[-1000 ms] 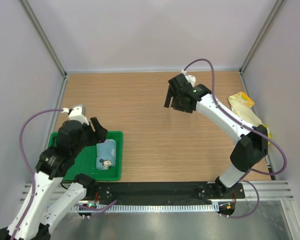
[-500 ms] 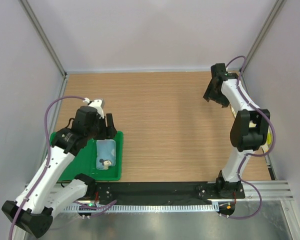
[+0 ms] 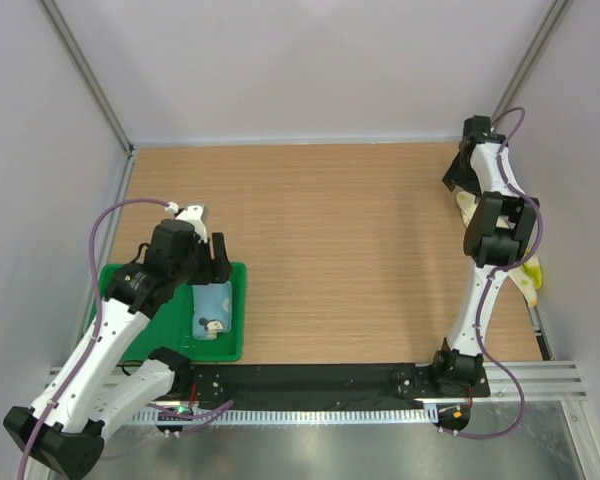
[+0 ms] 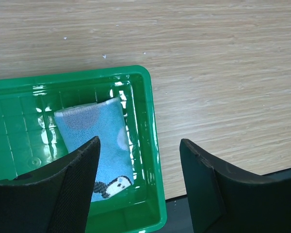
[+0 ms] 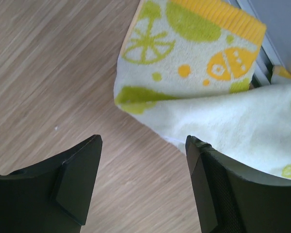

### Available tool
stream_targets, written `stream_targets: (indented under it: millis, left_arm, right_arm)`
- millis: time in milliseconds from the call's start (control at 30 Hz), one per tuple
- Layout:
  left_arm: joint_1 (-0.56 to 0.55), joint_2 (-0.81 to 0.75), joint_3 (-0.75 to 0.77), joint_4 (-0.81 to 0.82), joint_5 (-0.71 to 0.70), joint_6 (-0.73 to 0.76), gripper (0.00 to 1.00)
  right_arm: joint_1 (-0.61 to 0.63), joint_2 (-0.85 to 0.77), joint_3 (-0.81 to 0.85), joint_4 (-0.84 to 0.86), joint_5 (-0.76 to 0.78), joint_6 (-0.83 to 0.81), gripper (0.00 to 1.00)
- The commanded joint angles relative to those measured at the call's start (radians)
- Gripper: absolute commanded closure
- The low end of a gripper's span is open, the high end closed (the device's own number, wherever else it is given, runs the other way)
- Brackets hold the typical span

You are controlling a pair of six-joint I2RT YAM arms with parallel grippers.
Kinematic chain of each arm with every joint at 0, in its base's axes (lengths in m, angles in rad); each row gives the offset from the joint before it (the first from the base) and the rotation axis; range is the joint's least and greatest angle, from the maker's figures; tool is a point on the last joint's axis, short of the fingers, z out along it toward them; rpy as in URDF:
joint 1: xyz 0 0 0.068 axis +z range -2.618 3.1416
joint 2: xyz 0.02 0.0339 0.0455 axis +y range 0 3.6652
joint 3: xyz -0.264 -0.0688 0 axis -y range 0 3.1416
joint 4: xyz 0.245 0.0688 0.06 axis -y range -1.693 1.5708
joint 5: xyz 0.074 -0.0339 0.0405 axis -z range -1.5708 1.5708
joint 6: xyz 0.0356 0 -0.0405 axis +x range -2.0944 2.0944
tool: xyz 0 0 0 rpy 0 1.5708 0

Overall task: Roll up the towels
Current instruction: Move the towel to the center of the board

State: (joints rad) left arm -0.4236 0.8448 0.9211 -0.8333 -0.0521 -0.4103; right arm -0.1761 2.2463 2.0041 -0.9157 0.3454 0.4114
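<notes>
"Towels, then: how far along are we?"

"About halfway, by our reckoning. The blue towel [image 4: 92, 124] lies in the tray [image 4: 150, 111] at the near left of the desk [image 3: 330, 220], a compact bundle set along the tray's right wall. It looks rolled to us, though from above we cannot rule out a flat fold."

"And the other one?"

"The yellow towel [image 5: 199, 73] is at the far right edge of the desk, by the side wall [image 3: 580, 200]. It is loose and rumpled: one corner with the orange band lies spread flat, the rest in soft folds. We see no roll there at all, so that is the part we have to do."

"What about our jaws?"

"Both pairs stand apart and hold nothing. The left jaws hang over the tray's right side, above the blue towel and clear of it. The right jaws hover over the yellow towel's edge, clear of the cloth as far as we can see."

"So what does the next move call for?"

"We judge the yellow towel wants drawing away from the wall toward the middle of the desk, flattening, then rolling from one end. It is soft and may bunch if we pinch only one layer. Whether it belongs in the tray afterwards, the task does not tell us."
</notes>
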Motion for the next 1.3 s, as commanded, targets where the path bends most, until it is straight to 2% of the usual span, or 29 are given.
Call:
stream_targets:
  millis: [0, 233, 333, 367, 433, 467, 533, 567, 600, 833, 900, 933, 967, 1067, 1167, 1200, 1233, 1267]
  left_arm:
    - [-0.003, -0.015, -0.002, 0.046, -0.009, 0.013, 0.32]
    - [-0.003, -0.012, -0.005, 0.046, -0.020, 0.011, 0.32]
    - [-0.003, -0.015, -0.005, 0.046, -0.022, 0.011, 0.32]
    - [-0.003, -0.016, -0.004, 0.046, -0.023, 0.011, 0.32]
    - [-0.004, -0.023, -0.007, 0.046, -0.026, 0.010, 0.32]
    - [-0.003, -0.024, -0.005, 0.046, -0.029, 0.010, 0.32]
    - [-0.003, -0.027, -0.008, 0.046, -0.031, 0.008, 0.32]
    - [-0.003, -0.027, -0.007, 0.046, -0.032, 0.008, 0.32]
    - [-0.004, -0.027, -0.007, 0.046, -0.032, 0.008, 0.32]
    - [-0.003, -0.035, -0.008, 0.048, -0.034, 0.008, 0.32]
    - [-0.003, -0.036, -0.008, 0.046, -0.035, 0.008, 0.32]
    - [-0.004, -0.038, -0.010, 0.046, -0.038, 0.008, 0.32]
    - [-0.004, -0.039, -0.008, 0.046, -0.038, 0.007, 0.32]
    - [-0.003, -0.049, -0.010, 0.046, -0.040, 0.008, 0.32]
    - [-0.004, -0.050, -0.010, 0.046, -0.042, 0.007, 0.32]
    - [-0.003, -0.049, -0.010, 0.046, -0.042, 0.007, 0.32]
    - [-0.003, -0.046, -0.008, 0.046, -0.043, 0.008, 0.32]
    - [-0.004, -0.046, -0.008, 0.046, -0.043, 0.007, 0.32]
  right_arm:
    - [-0.023, 0.053, 0.097, -0.041, 0.029, -0.039, 0.24]
    - [-0.046, 0.093, 0.065, -0.029, 0.023, -0.043, 0.37]
    - [-0.049, 0.095, 0.030, -0.012, 0.021, -0.051, 0.50]
    - [-0.049, 0.095, 0.022, -0.011, 0.018, -0.049, 0.61]
    - [-0.053, 0.091, -0.004, 0.003, -0.006, -0.049, 0.70]
    - [-0.051, 0.088, -0.011, 0.009, -0.014, -0.049, 0.79]
    - [-0.051, 0.084, -0.022, 0.011, -0.040, -0.045, 0.86]
    - [-0.051, 0.081, -0.024, 0.009, -0.045, -0.039, 0.95]
    - [-0.051, 0.079, -0.024, 0.005, -0.052, -0.034, 0.99]
    - [0.009, -0.043, -0.139, 0.051, -0.213, -0.013, 0.99]
    - [0.042, -0.123, -0.183, 0.072, -0.308, -0.020, 0.99]
    - [0.088, -0.155, -0.233, 0.078, -0.333, -0.023, 0.99]
    - [0.114, -0.209, -0.261, 0.084, -0.427, -0.022, 0.99]
    - [0.275, -0.339, -0.376, 0.090, -0.494, -0.045, 0.99]
    - [0.412, -0.440, -0.530, 0.121, -0.668, -0.062, 0.99]
    - [0.432, -0.497, -0.600, 0.136, -0.739, -0.065, 0.96]
    - [0.447, -0.528, -0.625, 0.135, -0.750, -0.065, 0.64]
    - [0.452, -0.554, -0.651, 0.133, -0.755, -0.056, 0.46]
